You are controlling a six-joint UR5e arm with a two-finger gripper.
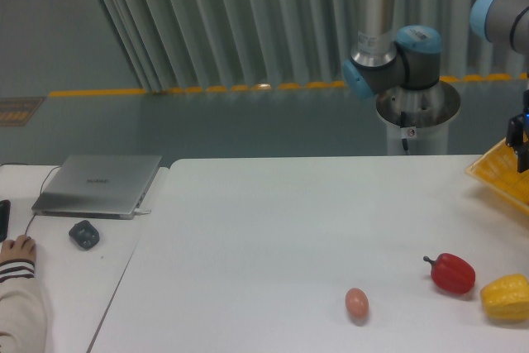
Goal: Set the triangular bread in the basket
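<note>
At the far right edge, my gripper (521, 145) hangs above the yellow basket (498, 169); I cannot tell how its jaws stand. I see no bread. A red pepper (451, 273), yellow pepper (506, 297) and egg (356, 302) lie near; the laptop (99, 183) lettering is unreadable.

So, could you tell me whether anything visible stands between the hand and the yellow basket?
Nothing visible does: the hand hangs right over the bright yellow lattice plastic basket at the frame's right edge. No triangular bread shows.

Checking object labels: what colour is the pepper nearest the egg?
Red pepper, seen clearly in the fixed camera view.
</note>
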